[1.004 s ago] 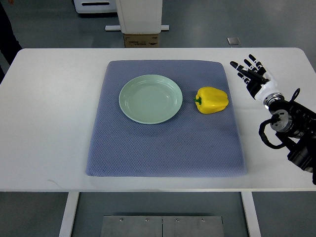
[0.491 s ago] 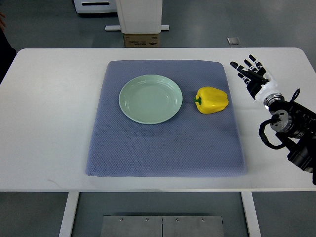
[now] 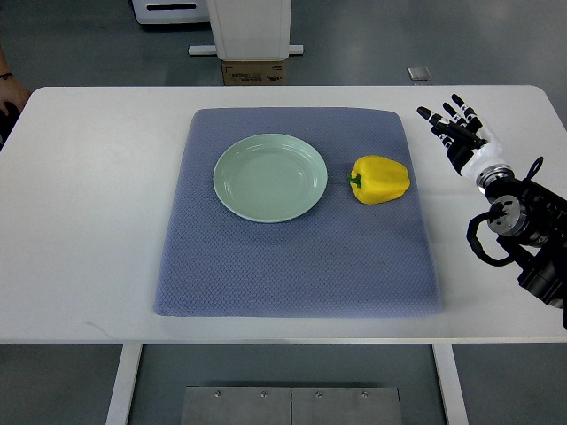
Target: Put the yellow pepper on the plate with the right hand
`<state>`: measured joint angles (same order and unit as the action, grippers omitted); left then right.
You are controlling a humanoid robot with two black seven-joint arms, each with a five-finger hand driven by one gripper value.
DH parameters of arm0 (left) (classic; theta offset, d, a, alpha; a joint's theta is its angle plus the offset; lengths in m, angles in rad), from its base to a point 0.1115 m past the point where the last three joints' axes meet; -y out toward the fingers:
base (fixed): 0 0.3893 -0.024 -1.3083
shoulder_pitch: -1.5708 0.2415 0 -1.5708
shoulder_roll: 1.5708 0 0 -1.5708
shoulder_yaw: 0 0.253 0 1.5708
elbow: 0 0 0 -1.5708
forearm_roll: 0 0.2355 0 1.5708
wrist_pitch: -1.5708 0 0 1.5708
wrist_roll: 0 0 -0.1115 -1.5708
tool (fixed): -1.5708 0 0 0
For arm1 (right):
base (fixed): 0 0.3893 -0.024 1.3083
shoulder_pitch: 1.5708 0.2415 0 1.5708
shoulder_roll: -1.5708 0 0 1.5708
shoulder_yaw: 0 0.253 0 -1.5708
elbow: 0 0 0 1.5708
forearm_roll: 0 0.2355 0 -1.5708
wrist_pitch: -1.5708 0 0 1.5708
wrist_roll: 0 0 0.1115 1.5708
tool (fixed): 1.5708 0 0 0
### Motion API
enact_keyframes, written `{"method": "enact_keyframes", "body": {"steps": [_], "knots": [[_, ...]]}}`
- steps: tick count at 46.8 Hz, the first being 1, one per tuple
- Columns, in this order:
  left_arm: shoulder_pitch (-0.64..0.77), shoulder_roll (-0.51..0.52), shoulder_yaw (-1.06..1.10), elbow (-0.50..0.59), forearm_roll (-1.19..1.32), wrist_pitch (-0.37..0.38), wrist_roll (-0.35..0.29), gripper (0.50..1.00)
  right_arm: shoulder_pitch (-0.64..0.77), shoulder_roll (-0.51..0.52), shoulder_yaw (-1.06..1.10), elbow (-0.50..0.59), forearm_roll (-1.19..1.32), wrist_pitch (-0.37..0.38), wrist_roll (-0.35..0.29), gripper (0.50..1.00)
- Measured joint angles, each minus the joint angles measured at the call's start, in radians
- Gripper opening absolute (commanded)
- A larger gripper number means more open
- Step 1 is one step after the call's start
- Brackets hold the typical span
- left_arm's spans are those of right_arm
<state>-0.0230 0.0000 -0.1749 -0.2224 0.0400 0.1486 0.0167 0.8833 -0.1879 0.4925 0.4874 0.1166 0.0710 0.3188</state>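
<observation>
The right hand (image 3: pixel 456 131) hovers with fingers spread, holding nothing. The yellow pepper (image 3: pixel 381 179) lies on the mat to its left, beside the plate (image 3: pixel 270 177). It looks light, firm and glossy, likely slippery; gripping around its broad body seems best.

One camera sits high on the robot's side and looks steeply down at the white table (image 3: pixel 89 221). It is far enough back to show the whole blue mat (image 3: pixel 301 257), the table's near edge at 6 o'clock and some grey floor (image 3: pixel 80 44) past the far edge at 12 o'clock. The right arm (image 3: pixel 523 230) comes in at 3 o'clock, and no second view shares the scene.
</observation>
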Motion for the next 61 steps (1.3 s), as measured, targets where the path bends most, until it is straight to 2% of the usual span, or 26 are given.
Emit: {"method": "enact_keyframes", "body": {"steps": [21,32,36,40,45,53,57,61], "knots": [[0.0,0.0,0.0,0.0,0.0,0.0,0.0,1.0,0.066,-0.024,0.0,-0.011,0.0,-0.004,-0.002,1.0],[0.0,0.0,0.0,0.0,0.0,0.0,0.0,1.0,0.085,-0.018,0.0,-0.007,0.0,0.02,0.002,1.0],[0.0,0.0,0.0,0.0,0.0,0.0,0.0,1.0,0.081,-0.021,0.0,-0.006,0.0,0.049,0.004,1.0],[0.0,0.0,0.0,0.0,0.0,0.0,0.0,1.0,0.081,-0.021,-0.001,0.0,-0.002,0.092,0.044,1.0],[0.0,0.0,0.0,0.0,0.0,0.0,0.0,1.0,0.081,-0.017,-0.007,0.01,-0.011,0.088,0.1,1.0],[0.0,0.0,0.0,0.0,0.0,0.0,0.0,1.0,0.071,-0.06,-0.011,0.122,-0.093,0.078,0.13,1.0],[0.0,0.0,0.0,0.0,0.0,0.0,0.0,1.0,0.052,-0.107,-0.011,0.21,-0.154,0.074,0.14,1.0],[0.0,0.0,0.0,0.0,0.0,0.0,0.0,1.0,0.045,-0.15,-0.011,0.318,-0.203,0.036,0.144,1.0]]}}
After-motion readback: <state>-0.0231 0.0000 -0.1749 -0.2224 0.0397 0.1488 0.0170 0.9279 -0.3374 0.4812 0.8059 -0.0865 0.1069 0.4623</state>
